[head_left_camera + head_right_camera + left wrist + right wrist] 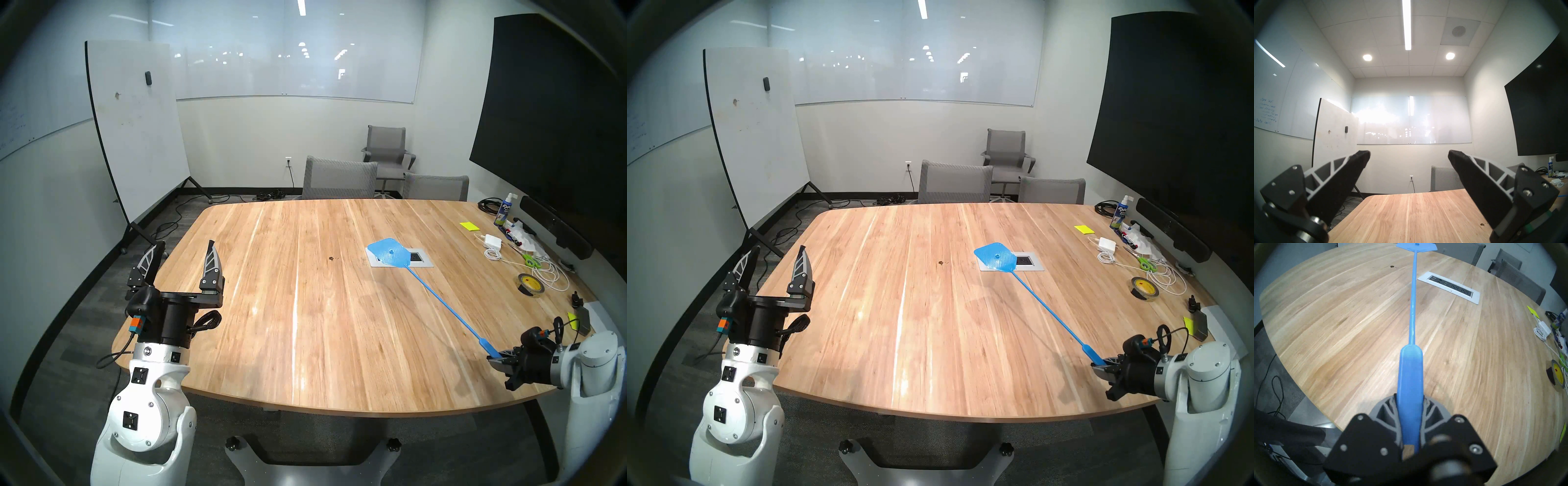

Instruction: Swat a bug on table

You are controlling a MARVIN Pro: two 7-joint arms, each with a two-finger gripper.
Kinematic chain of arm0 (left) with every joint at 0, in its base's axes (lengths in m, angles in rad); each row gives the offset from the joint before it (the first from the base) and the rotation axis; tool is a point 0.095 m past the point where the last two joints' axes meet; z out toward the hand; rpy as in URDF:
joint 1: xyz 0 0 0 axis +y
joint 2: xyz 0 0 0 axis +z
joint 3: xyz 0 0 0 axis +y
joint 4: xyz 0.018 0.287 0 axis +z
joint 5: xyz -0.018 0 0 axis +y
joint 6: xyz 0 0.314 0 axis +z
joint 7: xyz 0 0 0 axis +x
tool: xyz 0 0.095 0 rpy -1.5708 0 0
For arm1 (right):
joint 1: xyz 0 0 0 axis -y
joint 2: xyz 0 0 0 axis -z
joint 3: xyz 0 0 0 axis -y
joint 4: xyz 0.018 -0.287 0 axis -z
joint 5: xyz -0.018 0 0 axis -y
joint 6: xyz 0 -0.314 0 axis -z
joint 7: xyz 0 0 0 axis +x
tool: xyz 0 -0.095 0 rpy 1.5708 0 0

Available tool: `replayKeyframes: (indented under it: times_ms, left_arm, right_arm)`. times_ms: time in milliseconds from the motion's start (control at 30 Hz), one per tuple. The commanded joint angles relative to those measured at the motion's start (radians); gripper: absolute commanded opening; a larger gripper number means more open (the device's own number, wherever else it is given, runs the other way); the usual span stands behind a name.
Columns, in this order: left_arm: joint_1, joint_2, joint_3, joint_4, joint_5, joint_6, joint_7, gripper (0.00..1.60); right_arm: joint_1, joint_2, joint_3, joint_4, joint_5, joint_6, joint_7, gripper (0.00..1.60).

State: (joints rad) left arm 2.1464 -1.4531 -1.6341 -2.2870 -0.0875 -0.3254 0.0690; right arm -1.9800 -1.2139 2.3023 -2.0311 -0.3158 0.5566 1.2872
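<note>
Bare table (271, 322) all around the bug (330, 259), nothing near it; clutter of tape (530, 285), cables (546, 275) and scissors (530, 260) only along the right edge.

The wooden worktop (305, 322) lies below my right gripper (497, 361). Ahead of it sits a silver outlet panel (420, 259); left of that, the bug (330, 259), in crumbs. Right of my gripper lie tape (531, 285), scissors (529, 260), a white cable (549, 275), yellow notes (470, 226).
</note>
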Motion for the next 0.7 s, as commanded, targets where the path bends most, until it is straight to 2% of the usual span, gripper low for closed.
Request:
replayKeyframes:
  times_ms: [0, 133, 667]
  left_arm:
    - [0.001, 0.0, 0.001, -0.02, 0.0, -0.002, -0.001, 1.6]
    - [0.001, 0.0, 0.001, -0.02, 0.0, -0.002, -0.001, 1.6]
    - [0.001, 0.0, 0.001, -0.02, 0.0, -0.002, -0.001, 1.6]
  right_arm:
    - [0.038, 0.099, -0.053, 0.009, 0.059, 0.036, 0.099, 0.0]
    - [0.043, 0.144, -0.096, 0.026, 0.094, 0.06, 0.074, 0.0]
    - [0.041, 0.24, -0.206, 0.003, 0.187, 0.126, -0.009, 0.0]
